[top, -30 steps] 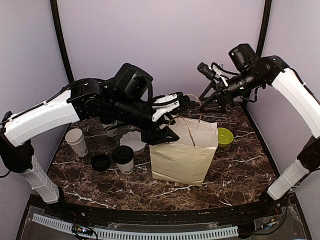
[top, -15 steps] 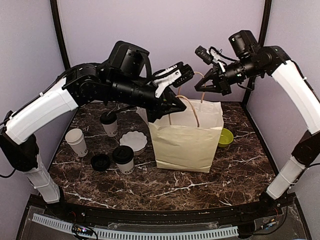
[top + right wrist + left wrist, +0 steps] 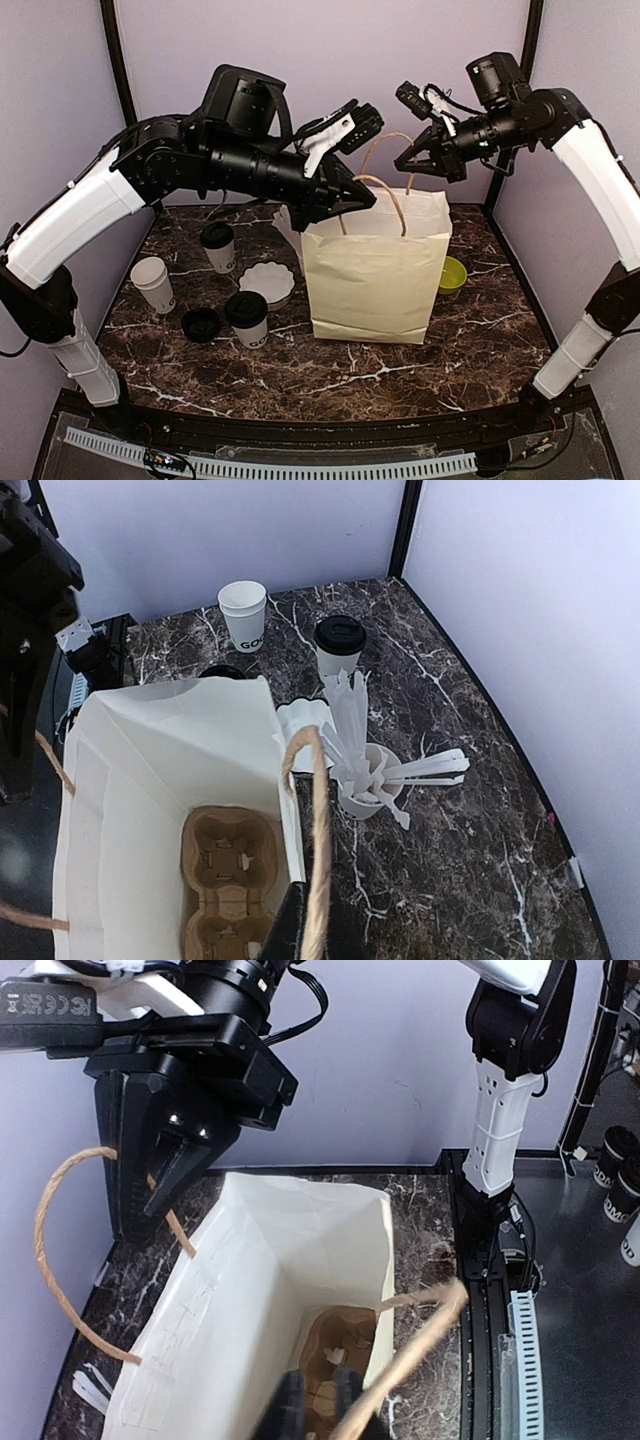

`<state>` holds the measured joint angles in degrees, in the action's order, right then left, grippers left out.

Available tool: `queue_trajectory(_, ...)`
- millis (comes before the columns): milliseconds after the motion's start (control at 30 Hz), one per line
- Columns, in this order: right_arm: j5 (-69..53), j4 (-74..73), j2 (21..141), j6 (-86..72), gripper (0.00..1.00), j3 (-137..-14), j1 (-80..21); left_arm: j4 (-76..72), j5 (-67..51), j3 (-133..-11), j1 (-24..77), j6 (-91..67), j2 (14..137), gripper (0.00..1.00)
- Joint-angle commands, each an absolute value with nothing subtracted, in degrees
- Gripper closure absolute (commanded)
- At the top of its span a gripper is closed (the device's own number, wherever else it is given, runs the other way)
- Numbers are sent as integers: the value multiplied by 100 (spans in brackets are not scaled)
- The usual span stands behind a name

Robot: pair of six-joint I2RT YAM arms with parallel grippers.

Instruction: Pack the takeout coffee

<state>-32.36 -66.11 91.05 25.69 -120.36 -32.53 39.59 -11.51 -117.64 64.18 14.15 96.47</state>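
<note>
1. The takeout coffee sits on the left half of the desk. The far lidded cup is toward the far-left corner and the near lidded cup is closer to the near edge. Both are upright and outside the bag.
2. The left gripper is clamped shut on the near handle. It should probably pull outward gently rather than upward, so the bag's base does not rise further off the desk.
3. The paper bag hangs upright above mid-desk with its mouth open. A cup carrier lies flat on its floor. The mouth wants to be wide and square above the carrier's wells.
4. The right gripper is pinched shut on the far handle. Matching the left's pull evenly looks wise, since a lopsided tug could tip the bag or tear a handle.
</note>
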Motion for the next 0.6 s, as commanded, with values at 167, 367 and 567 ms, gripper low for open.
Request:
queue_trajectory(167,-3223,-6509,9031,2773,16,-10758,-3147,4550,-901,-11030,6423,1515,9402,29)
queue_trajectory(367,-3198,-6551,8816,2834,2,-10604,-3146,4435,-1273,-10614,6459,1557,8668,20)
queue_trajectory(567,-3160,-6628,8710,2804,1,-10721,-3146,3879,-753,-9988,6460,1517,8092,19)
